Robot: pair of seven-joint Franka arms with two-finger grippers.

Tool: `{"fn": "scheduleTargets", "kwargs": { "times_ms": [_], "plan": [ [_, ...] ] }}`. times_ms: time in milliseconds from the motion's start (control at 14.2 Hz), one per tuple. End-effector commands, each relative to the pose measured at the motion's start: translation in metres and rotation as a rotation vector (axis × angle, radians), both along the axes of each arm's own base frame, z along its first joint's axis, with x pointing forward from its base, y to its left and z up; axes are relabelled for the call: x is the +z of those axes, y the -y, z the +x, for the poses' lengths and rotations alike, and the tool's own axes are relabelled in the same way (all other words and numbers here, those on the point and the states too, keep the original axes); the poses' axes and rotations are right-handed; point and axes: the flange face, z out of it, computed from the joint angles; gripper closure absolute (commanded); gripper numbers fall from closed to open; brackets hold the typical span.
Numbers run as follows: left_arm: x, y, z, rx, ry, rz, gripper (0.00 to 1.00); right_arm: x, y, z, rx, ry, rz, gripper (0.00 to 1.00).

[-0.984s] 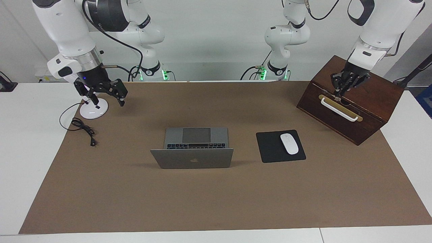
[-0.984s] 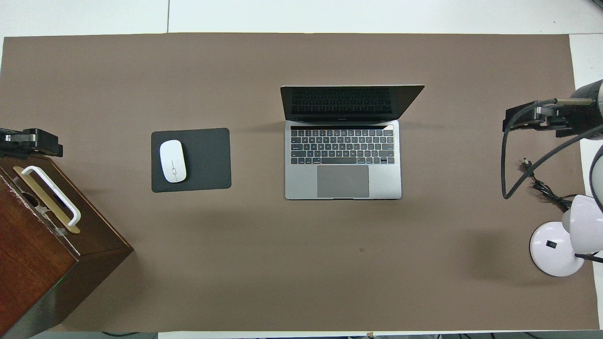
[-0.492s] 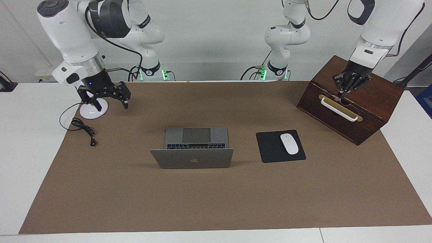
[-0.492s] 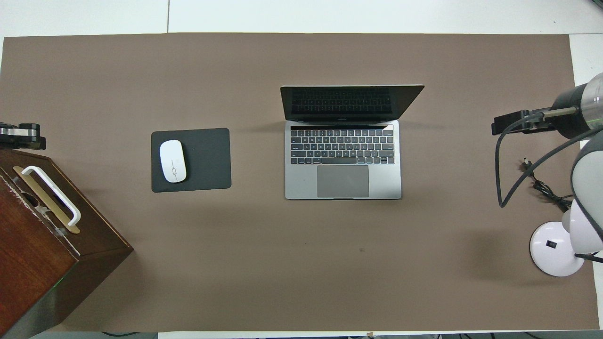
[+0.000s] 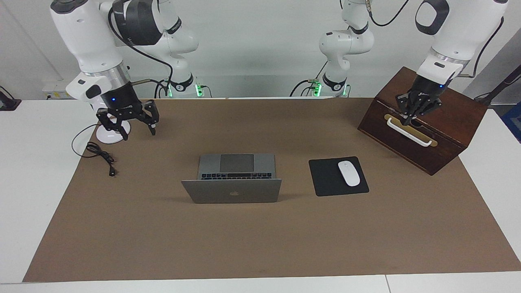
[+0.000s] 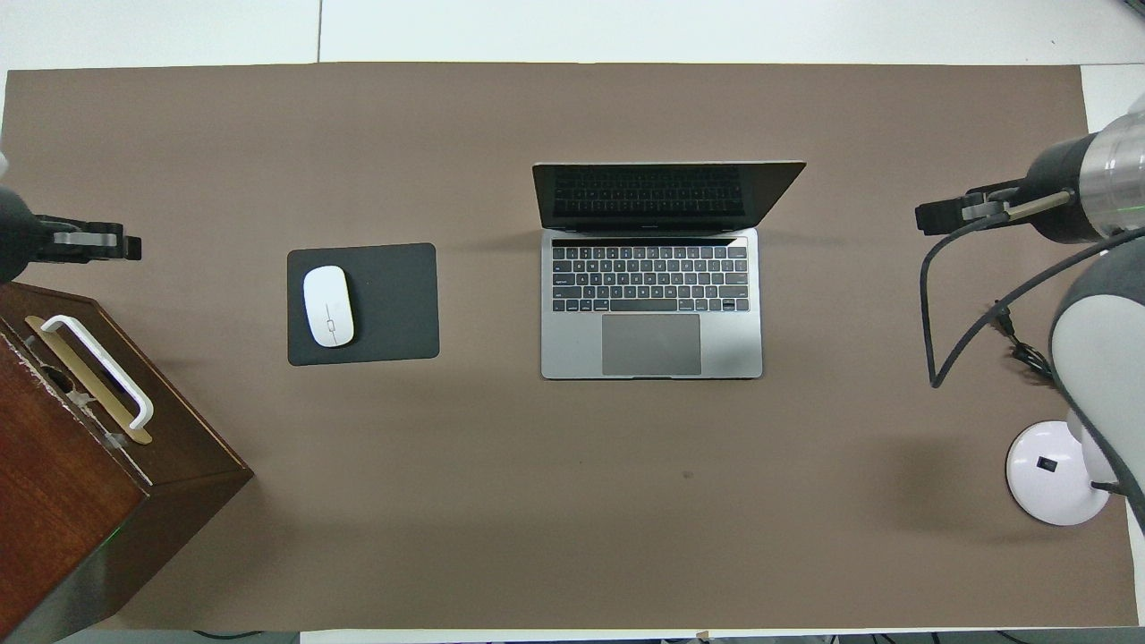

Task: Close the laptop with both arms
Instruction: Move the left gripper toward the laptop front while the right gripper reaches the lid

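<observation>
The desk lamp [image 6: 1055, 472] stands nearest the robots at the right arm's end of the table [image 5: 24, 171], its black cord [image 5: 99, 156] trailing over the brown mat [image 5: 260, 244]. At the left arm's end sits a dark wooden box [image 5: 447, 130] with a white handle [image 5: 408, 131] on a brass plate. The left gripper [image 5: 411, 114] hangs over the mat just past that box, its fingers pressed together and holding nothing. The right gripper [image 5: 138, 129] hovers over the mat well farther out than the lamp base, fingers spread and empty. Mid-table, the laptop [image 5: 232, 179] lies open, its lid upright and showing a dark apple logo [image 5: 233, 193]; the key legends are too small to read. Beside it, toward the left arm's end, a white mouse [image 5: 349, 173] rests on a black mouse pad [image 5: 325, 179].
</observation>
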Motion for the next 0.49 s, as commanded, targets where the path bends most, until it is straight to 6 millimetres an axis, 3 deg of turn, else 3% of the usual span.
{"fn": "scheduleTargets", "kwargs": {
  "times_ms": [0,141,281,422],
  "plan": [
    [-0.019,0.037,-0.03,-0.059,0.073,-0.034,1.0,0.011,-0.009,0.028,0.025,0.034,0.039,0.82],
    [-0.041,0.064,-0.048,-0.085,0.119,-0.069,1.0,0.003,-0.027,0.041,0.05,0.032,0.044,0.98],
    [-0.061,0.09,-0.073,-0.124,0.175,-0.082,1.0,-0.014,-0.037,0.049,0.065,0.01,0.04,1.0],
    [-0.081,0.117,-0.102,-0.174,0.218,-0.089,1.0,-0.014,-0.048,0.055,0.081,0.034,0.036,1.0]
  ]
}}
